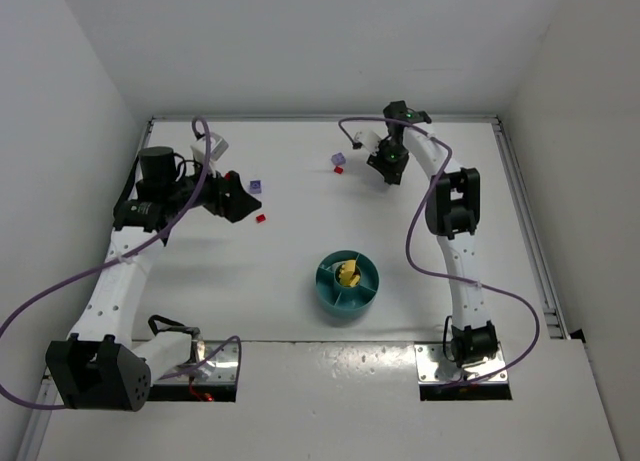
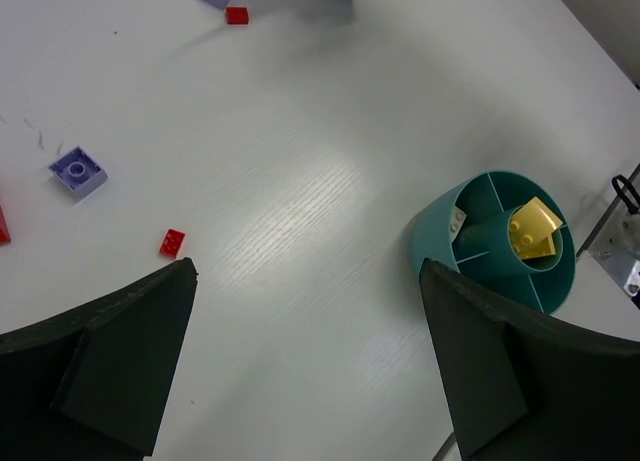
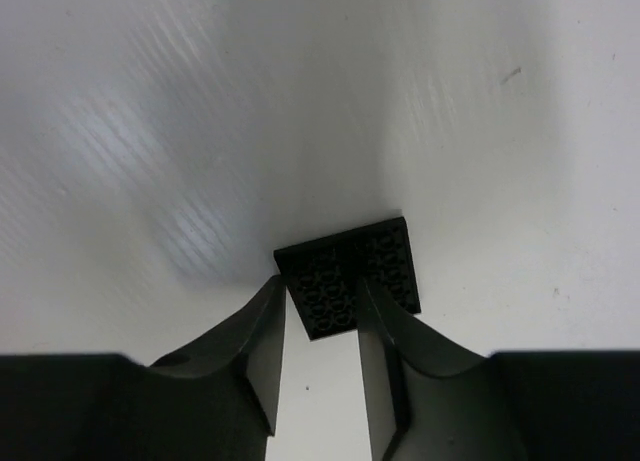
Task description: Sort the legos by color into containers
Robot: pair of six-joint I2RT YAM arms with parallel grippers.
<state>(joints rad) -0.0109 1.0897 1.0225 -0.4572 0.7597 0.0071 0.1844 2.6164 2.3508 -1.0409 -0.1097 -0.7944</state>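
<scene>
The round teal dish (image 1: 347,283) holds a yellow lego (image 1: 348,274) in its centre well. In the left wrist view the dish (image 2: 440,243) also has a pale lego (image 2: 457,220) in one wedge beside the yellow one (image 2: 533,229). My left gripper (image 1: 238,196) (image 2: 307,271) is open and empty over bare table. A red lego (image 2: 172,243) and a lilac lego (image 2: 78,171) lie just beyond it. My right gripper (image 1: 388,168) (image 3: 320,286) is at the far side, low over the table. Its jaws are still partly open over a flat black lego (image 3: 335,276), which sticks out past the right finger.
A lilac lego (image 1: 339,160) and a small red lego (image 1: 338,169) lie left of the right gripper. A red lego (image 1: 261,219) and a lilac lego (image 1: 256,185) lie by the left gripper. White walls enclose the table on three sides.
</scene>
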